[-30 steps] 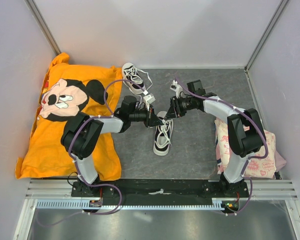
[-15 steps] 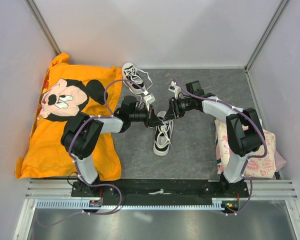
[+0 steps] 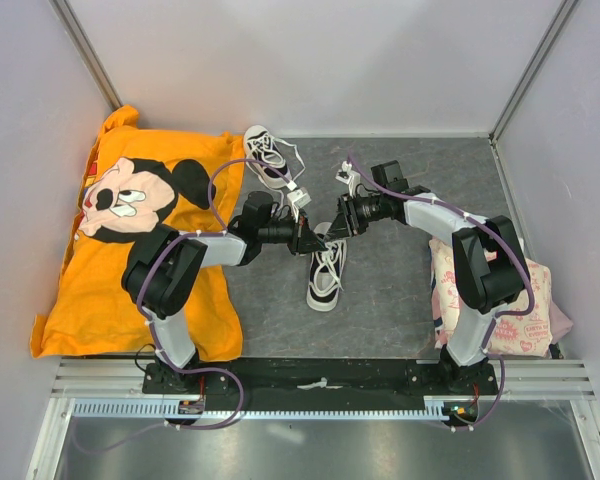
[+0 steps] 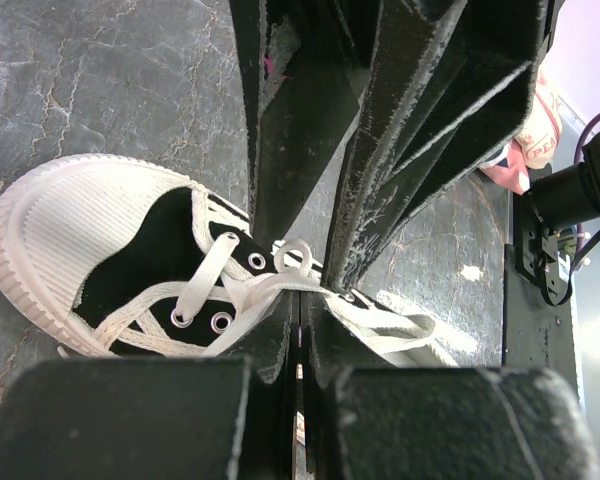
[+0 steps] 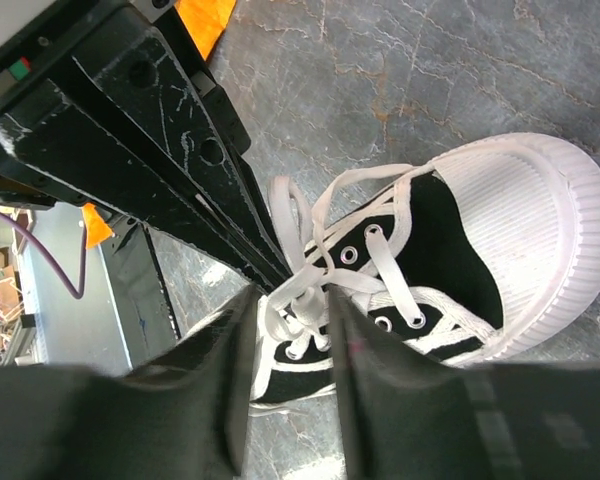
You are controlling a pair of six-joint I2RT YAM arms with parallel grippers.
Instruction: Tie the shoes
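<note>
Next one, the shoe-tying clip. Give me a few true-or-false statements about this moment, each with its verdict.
1. The left gripper and the right gripper are both at the near shoe. True.
2. The left gripper is wide open. False: it is shut on a white lace of that shoe.
3. The right gripper's fingers stand apart, with lace between them. True.
4. The orange shirt lies on the right side of the table. False: it lies on the left, and a pink cloth lies on the right.
5. One gripper holds the far shoe. False: neither gripper touches it.
</note>
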